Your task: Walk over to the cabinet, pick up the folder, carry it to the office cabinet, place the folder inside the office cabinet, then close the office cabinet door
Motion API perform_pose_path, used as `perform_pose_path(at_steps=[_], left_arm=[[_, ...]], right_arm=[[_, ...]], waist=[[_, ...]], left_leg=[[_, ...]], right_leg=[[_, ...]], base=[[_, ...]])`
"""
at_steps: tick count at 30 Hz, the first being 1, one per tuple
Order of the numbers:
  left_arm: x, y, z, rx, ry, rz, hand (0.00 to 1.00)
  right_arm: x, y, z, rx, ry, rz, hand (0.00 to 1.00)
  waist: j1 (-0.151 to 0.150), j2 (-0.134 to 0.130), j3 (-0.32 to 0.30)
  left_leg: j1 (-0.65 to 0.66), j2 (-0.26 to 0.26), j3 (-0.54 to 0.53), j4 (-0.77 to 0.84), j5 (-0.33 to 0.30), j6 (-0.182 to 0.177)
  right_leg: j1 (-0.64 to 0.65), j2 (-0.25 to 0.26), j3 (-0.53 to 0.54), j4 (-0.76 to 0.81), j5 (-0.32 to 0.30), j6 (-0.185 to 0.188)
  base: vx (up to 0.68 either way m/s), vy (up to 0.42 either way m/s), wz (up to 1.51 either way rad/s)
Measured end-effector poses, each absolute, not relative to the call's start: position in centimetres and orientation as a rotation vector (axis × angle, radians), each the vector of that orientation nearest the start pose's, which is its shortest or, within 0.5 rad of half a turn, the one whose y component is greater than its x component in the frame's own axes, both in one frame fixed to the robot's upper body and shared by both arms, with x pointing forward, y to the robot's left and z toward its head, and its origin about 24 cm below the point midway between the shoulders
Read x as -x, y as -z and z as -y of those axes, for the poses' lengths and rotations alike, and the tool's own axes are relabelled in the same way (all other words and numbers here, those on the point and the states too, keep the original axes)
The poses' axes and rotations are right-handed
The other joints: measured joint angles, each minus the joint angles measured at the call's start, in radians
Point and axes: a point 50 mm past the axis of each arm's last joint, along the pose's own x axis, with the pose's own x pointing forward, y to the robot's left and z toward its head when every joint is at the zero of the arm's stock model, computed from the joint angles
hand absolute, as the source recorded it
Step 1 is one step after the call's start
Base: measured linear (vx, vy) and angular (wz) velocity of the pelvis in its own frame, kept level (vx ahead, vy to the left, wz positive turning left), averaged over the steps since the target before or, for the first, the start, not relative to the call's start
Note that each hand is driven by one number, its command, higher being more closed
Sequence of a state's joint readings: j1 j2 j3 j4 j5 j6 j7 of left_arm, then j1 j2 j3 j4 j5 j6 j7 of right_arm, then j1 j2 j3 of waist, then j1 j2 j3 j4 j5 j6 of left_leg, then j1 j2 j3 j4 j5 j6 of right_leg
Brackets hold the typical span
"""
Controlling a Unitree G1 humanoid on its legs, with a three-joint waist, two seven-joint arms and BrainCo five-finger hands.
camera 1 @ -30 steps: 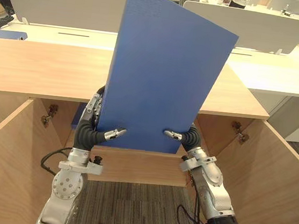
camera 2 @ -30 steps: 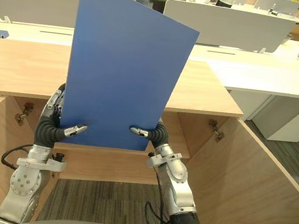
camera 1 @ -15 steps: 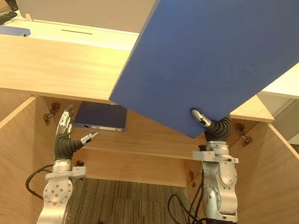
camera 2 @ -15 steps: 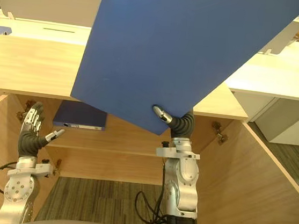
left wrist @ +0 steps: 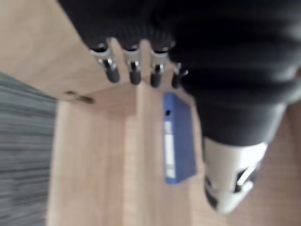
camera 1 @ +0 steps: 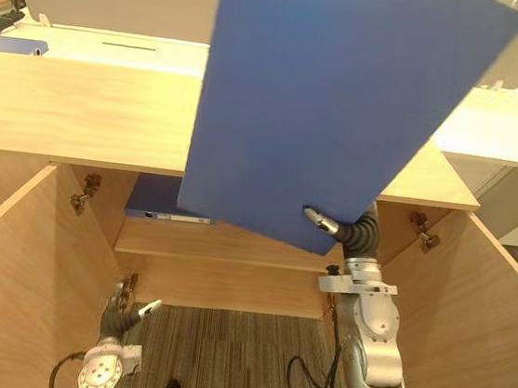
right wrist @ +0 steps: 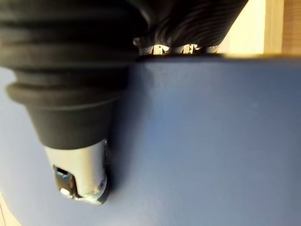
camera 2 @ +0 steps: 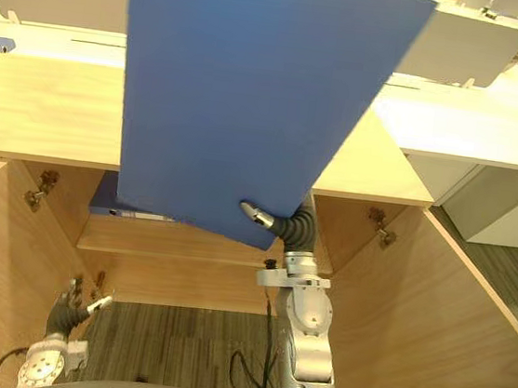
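Placing step: right hand (camera 1: pixel 359 235) clamped on folder (camera 1: pixel 344 101) lower corner, frame centre, before open cabinet (camera 1: pixel 80 117); left hand (camera 1: pixel 118 318) lower left, fingers apart, empty. Next: tip folder flat, slide onto shelf (camera 1: pixel 234 246)

The wooden cabinet (camera 1: pixel 80 117) stands open across the middle of the frame. Inside it, a shelf (camera 1: pixel 234 246) runs through the lower centre, and a blue binder (camera 1: pixel 155 201) lies flat on its left part. Below is the grey carpet floor (camera 1: pixel 223 349). At the upper left, a white desk (camera 1: pixel 107 46) carries a flat blue item (camera 1: pixel 12 44).
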State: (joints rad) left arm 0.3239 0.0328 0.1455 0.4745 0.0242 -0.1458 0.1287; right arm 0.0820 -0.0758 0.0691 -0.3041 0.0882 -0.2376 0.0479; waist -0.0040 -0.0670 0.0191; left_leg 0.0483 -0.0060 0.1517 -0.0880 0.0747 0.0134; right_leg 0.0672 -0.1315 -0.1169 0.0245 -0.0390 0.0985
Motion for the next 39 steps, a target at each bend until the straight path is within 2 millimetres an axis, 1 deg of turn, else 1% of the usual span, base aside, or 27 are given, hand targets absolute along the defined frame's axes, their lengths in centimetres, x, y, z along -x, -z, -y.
perform_pose_path(at_steps=[1, 2, 4, 5, 7, 9, 11, 12, 13, 14, 16, 18, 19, 20, 21, 23, 24, 25, 26, 27, 30, 31, 32, 35, 36, 37, 39], left_arm=[[-10.5, 11.3, -21.4, -0.092, -0.349, -0.715, 0.0], [-10.0, 11.8, -21.6, -0.099, -0.348, -0.749, 0.0], [-8.3, 13.1, -21.9, -0.124, -0.345, -0.856, 0.0], [-7.9, 13.4, -22.0, -0.129, -0.344, -0.878, 0.0], [-6.7, 14.2, -22.6, -0.145, -0.359, -0.953, 0.0], [-6.5, 14.4, -22.9, -0.159, -0.364, -0.979, 0.0], [-6.1, 14.7, -22.9, -0.162, -0.374, -1.003, 0.0], [-6.3, 14.8, -23.0, -0.165, -0.381, -1.008, 0.0], [-6.8, 14.8, -23.0, -0.169, -0.384, -1.011, 0.0], [-7.4, 14.7, -23.1, -0.17, -0.385, -0.997, 0.0], [-10.9, 14.0, -22.9, -0.163, -0.394, -0.913, 0.0], [-12.7, 13.6, -22.4, -0.152, -0.396, -0.866, 0.0], [-13.8, 13.2, -22.1, -0.137, -0.402, -0.838, 0.0], [-14.7, 12.8, -22.0, -0.112, -0.42, -0.805, 0.0], [-14.9, 12.7, -22.0, -0.107, -0.425, -0.799, 0.0], [-16.2, 11.9, -22.1, -0.073, -0.454, -0.74, 0.0], [-16.5, 11.5, -22.2, -0.074, -0.459, -0.717, 0.0], [-17.4, 10.5, -22.1, -0.062, -0.473, -0.656, 0.0], [-18.0, 10.0, -22.0, -0.054, -0.472, -0.62, 0.0], [-18.7, 8.9, -21.3, -0.037, -0.465, -0.553, 0.0], [-19.3, 6.5, -19.8, 0.001, -0.433, -0.413, 0.0], [-19.2, 6.2, -19.7, 0.007, -0.431, -0.398, 0.0], [-19.0, 5.4, -19.5, 0.024, -0.431, -0.363, 0.0], [-18.6, 3.8, -19.7, 0.033, -0.426, -0.285, 0.0], [-18.7, 3.0, -19.8, 0.033, -0.423, -0.249, 0.0], [-18.9, 2.2, -20.0, 0.032, -0.417, -0.212, 0.0], [-19.1, 1.3, -20.0, 0.032, -0.406, -0.17, 0.0]], right_arm=[[-22.6, -11.2, 14.1, 0.007, -0.137, 0.447, 1.0], [-22.5, -11.1, 13.9, 0.018, -0.149, 0.443, 1.0], [-22.4, -10.7, 13.3, 0.079, -0.192, 0.426, 1.0], [-22.4, -10.6, 13.2, 0.092, -0.201, 0.42, 1.0], [-22.6, -9.3, 13.1, 0.136, -0.207, 0.365, 1.0], [-22.7, -8.6, 13.0, 0.179, -0.196, 0.341, 1.0], [-22.7, -8.5, 12.7, 0.231, -0.201, 0.344, 1.0], [-22.8, -8.7, 12.3, 0.269, -0.219, 0.361, 1.0], [-23.1, -9.1, 11.9, 0.301, -0.227, 0.388, 1.0], [-23.4, -9.4, 11.7, 0.32, -0.228, 0.404, 1.0], [-24.6, -11.0, 10.7, 0.386, -0.246, 0.495, 1.0], [-24.9, -11.8, 10.0, 0.407, -0.253, 0.541, 1.0], [-25.1, -12.3, 9.4, 0.409, -0.258, 0.571, 1.0], [-24.9, -12.7, 8.7, 0.402, -0.267, 0.593, 1.0], [-24.8, -12.7, 8.6, 0.402, -0.268, 0.599, 1.0], [-24.3, -13.6, 7.7, 0.423, -0.272, 0.659, 1.0], [-24.1, -14.0, 7.6, 0.43, -0.27, 0.682, 1.0], [-23.6, -14.9, 7.5, 0.433, -0.251, 0.732, 1.0], [-23.4, -15.5, 7.5, 0.437, -0.241, 0.762, 1.0], [-23.2, -16.4, 7.4, 0.435, -0.222, 0.809, 1.0], [-22.9, -18.3, 7.6, 0.442, -0.166, 0.907, 1.0], [-23.0, -18.4, 7.7, 0.442, -0.157, 0.913, 1.0], [-23.1, -18.6, 8.0, 0.443, -0.136, 0.916, 1.0], [-23.4, -18.7, 8.5, 0.453, -0.108, 0.91, 1.0], [-23.5, -18.8, 8.8, 0.456, -0.093, 0.91, 1.0], [-23.6, -19.0, 9.0, 0.459, -0.085, 0.918, 1.0], [-23.7, -19.3, 9.2, 0.461, -0.074, 0.928, 1.0]], waist=[[0.0, -0.002, 0.0], [0.0, -0.002, 0.0], [0.003, -0.004, 0.0], [0.002, -0.003, 0.001], [0.003, -0.001, 0.008], [0.004, 0.003, 0.026], [0.008, 0.016, 0.045], [0.004, 0.009, 0.06], [-0.002, 0.018, 0.093], [-0.003, 0.015, 0.112], [-0.005, 0.033, 0.213], [0.002, 0.063, 0.25], [0.005, 0.076, 0.278], [0.008, 0.083, 0.292], [0.009, 0.083, 0.294], [0.017, 0.085, 0.311], [0.019, 0.085, 0.313], [0.024, 0.088, 0.32], [0.027, 0.089, 0.331], [0.032, 0.093, 0.339], [0.047, 0.112, 0.364], [0.049, 0.116, 0.369], [0.061, 0.123, 0.375], [0.085, 0.128, 0.385], [0.092, 0.132, 0.4], [0.095, 0.133, 0.421], [0.102, 0.134, 0.427]], left_leg=[[-0.001, 0.0, 0.003, 0.0, -0.002, -0.002], [-0.003, 0.001, 0.005, 0.0, -0.002, -0.002], [-0.016, 0.004, 0.019, 0.0, -0.003, -0.003], [-0.018, 0.004, 0.021, 0.0, -0.003, -0.002], [-0.019, 0.001, 0.021, 0.0, -0.004, 0.0], [-0.019, 0.003, 0.023, 0.001, -0.004, 0.0], [-0.034, 0.007, 0.043, 0.007, -0.004, 0.0], [-0.051, 0.012, 0.053, 0.008, -0.003, 0.001], [-0.1, 0.014, 0.055, 0.051, -0.011, 0.002], [-0.132, 0.019, 0.056, 0.093, -0.025, 0.004], [-0.303, 0.063, 0.064, 0.323, -0.106, 0.014], [-0.404, 0.091, 0.069, 0.426, -0.141, 0.016], [-0.466, 0.108, 0.072, 0.491, -0.162, 0.019], [-0.547, 0.126, 0.075, 0.57, -0.194, 0.016], [-0.562, 0.129, 0.075, 0.586, -0.201, 0.013], [-0.665, 0.16, 0.074, 0.713, -0.254, 0.011], [-0.692, 0.166, 0.072, 0.738, -0.263, 0.01], [-0.739, 0.174, 0.067, 0.783, -0.275, 0.011], [-0.757, 0.175, 0.065, 0.804, -0.281, 0.011], [-0.801, 0.181, 0.062, 0.846, -0.292, 0.012], [-0.91, 0.201, 0.049, 0.954, -0.329, 0.015], [-0.926, 0.202, 0.047, 0.969, -0.334, 0.015], [-0.958, 0.206, 0.042, 1.0, -0.345, 0.015], [-1.026, 0.204, 0.039, 1.051, -0.358, 0.019], [-1.044, 0.201, 0.034, 1.065, -0.36, 0.017], [-1.056, 0.196, 0.029, 1.074, -0.361, 0.017], [-1.091, 0.195, 0.018, 1.088, -0.362, 0.013]], right_leg=[[-0.002, 0.0, 0.003, -0.002, 0.001, -0.001], [-0.005, 0.0, 0.005, -0.002, 0.001, -0.001], [-0.028, 0.004, 0.021, 0.0, 0.004, -0.004], [-0.03, 0.005, 0.023, 0.0, 0.004, -0.004], [-0.028, 0.007, 0.023, -0.005, 0.006, -0.006], [-0.029, 0.008, 0.025, -0.005, 0.007, -0.007], [-0.062, 0.012, 0.049, 0.006, 0.01, -0.012], [-0.088, 0.014, 0.058, 0.021, 0.013, -0.015], [-0.131, 0.014, 0.065, 0.047, 0.015, -0.018], [-0.154, 0.015, 0.069, 0.064, 0.017, -0.021], [-0.266, 0.032, 0.084, 0.154, 0.017, -0.02], [-0.359, 0.045, 0.097, 0.227, 0.003, -0.016], [-0.431, 0.05, 0.107, 0.301, -0.019, -0.015], [-0.527, 0.05, 0.113, 0.4, -0.061, -0.018], [-0.545, 0.05, 0.116, 0.424, -0.071, -0.02], [-0.66, 0.053, 0.121, 0.564, -0.131, -0.031], [-0.688, 0.054, 0.122, 0.594, -0.142, -0.033], [-0.737, 0.053, 0.12, 0.646, -0.16, -0.033], [-0.757, 0.052, 0.12, 0.672, -0.168, -0.035], [-0.803, 0.051, 0.122, 0.717, -0.182, -0.036], [-0.909, 0.051, 0.124, 0.819, -0.216, -0.032], [-0.924, 0.051, 0.124, 0.835, -0.221, -0.034], [-0.955, 0.05, 0.125, 0.866, -0.231, -0.034], [-1.028, 0.041, 0.128, 0.936, -0.255, -0.029], [-1.045, 0.034, 0.126, 0.959, -0.264, -0.026], [-1.058, 0.029, 0.125, 0.978, -0.273, -0.028], [-1.089, 0.027, 0.118, 0.998, -0.282, -0.031]], base=[[0.02, 0.004, -0.06], [0.02, 0.005, -0.13], [0.01, 0.005, -0.17], [0.01, 0.009, -0.1], [0.0, 0.0, 0.0], [-0.01, 0.003, -0.06], [-0.03, 0.017, -0.26], [-0.05, 0.015, -0.24], [-0.07, 0.002, -0.16], [-0.12, -0.017, -0.14], [-0.17, -0.029, -0.2], [-0.21, 0.017, -0.24], [-0.23, 0.036, -0.28], [-0.18, 0.024, -0.19], [-0.17, 0.019, -0.13], [-0.14, 0.005, -0.09], [-0.12, -0.015, -0.04], [-0.09, -0.02, 0.01], [-0.12, -0.028, 0.03], [-0.12, -0.022, 0.0], [-0.12, 0.008, -0.04], [-0.08, 0.009, 0.01], [-0.05, -0.002, 0.03], [-0.03, -0.032, 0.1], [0.0, -0.065, 0.21], [0.0, -0.081, 0.19], [-0.01, -0.071, 0.13]])
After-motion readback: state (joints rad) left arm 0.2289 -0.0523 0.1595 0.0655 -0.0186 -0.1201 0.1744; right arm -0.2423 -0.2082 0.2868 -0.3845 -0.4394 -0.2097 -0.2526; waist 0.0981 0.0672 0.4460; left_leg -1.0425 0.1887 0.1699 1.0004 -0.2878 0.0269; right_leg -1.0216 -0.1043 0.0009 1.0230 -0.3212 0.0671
